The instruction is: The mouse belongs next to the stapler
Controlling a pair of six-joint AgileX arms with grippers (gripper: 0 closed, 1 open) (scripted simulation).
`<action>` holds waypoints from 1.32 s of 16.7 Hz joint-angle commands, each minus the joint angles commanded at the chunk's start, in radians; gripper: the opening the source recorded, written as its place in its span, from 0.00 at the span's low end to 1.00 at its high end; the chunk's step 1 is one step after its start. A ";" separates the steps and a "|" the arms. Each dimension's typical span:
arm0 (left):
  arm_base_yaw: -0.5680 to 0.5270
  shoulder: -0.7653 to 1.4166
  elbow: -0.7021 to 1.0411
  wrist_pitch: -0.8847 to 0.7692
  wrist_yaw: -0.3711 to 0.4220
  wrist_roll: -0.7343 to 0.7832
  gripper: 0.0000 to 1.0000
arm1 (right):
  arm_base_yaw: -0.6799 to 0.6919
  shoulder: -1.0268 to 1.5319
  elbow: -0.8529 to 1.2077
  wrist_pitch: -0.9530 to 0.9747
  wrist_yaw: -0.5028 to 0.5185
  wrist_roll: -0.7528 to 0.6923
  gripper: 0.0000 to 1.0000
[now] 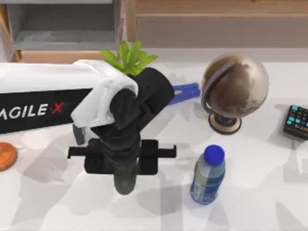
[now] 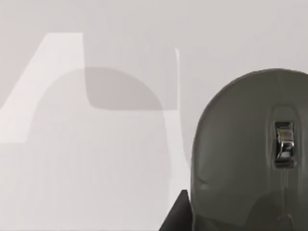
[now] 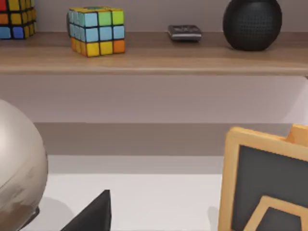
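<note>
Top view: the left arm reaches over the middle of the white desk [image 1: 269,192], its left hand [image 1: 124,179] pointing down at the near side. The grey-green mouse [image 1: 124,182] shows just under the wrist, apparently held; how far the fingers are parted cannot be told. The blue stapler [image 1: 185,92] lies behind the arm, between a green plant [image 1: 129,57] and a bronze globe [image 1: 235,86]. A blue-capped bottle [image 1: 208,175] lies to the right of the mouse, a calculator [image 1: 297,121] sits at the right edge, and an orange disc [image 1: 6,155] at the left edge.

Left wrist view: the mouse [image 2: 255,154], scroll wheel visible, is close under the camera above the bare desk.

Right wrist view: a shelf [image 3: 154,60] carries a colour cube [image 3: 96,30], a small dark device [image 3: 185,32] and a black round speaker [image 3: 252,23]; the globe [image 3: 19,163] and a wood-framed board [image 3: 267,183] stand nearer.
</note>
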 joint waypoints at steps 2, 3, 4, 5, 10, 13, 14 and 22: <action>-0.012 -0.013 -0.012 0.006 -0.008 -0.005 0.00 | 0.000 0.000 0.000 0.000 0.000 0.000 1.00; -0.019 -0.020 -0.019 0.009 -0.012 -0.008 0.00 | 0.000 0.000 0.000 0.000 0.000 0.000 1.00; -0.025 -0.027 -0.025 0.012 -0.017 -0.012 0.00 | 0.000 0.000 0.000 0.000 0.000 0.000 1.00; -0.032 -0.033 -0.031 0.015 -0.021 -0.015 0.00 | 0.000 0.000 0.000 0.000 0.000 0.000 1.00; -0.046 -0.054 -0.039 0.034 -0.031 -0.022 0.00 | 0.000 0.000 0.000 0.000 0.000 0.000 1.00; -0.040 -0.050 -0.026 0.043 -0.028 -0.019 0.00 | 0.000 0.000 0.000 0.000 0.000 0.000 1.00; -0.035 -0.045 -0.020 0.046 -0.025 -0.017 0.00 | 0.000 0.000 0.000 0.000 0.000 0.000 1.00; 0.011 0.028 -0.003 0.053 0.006 0.005 0.00 | 0.000 0.000 0.000 0.000 0.000 0.000 1.00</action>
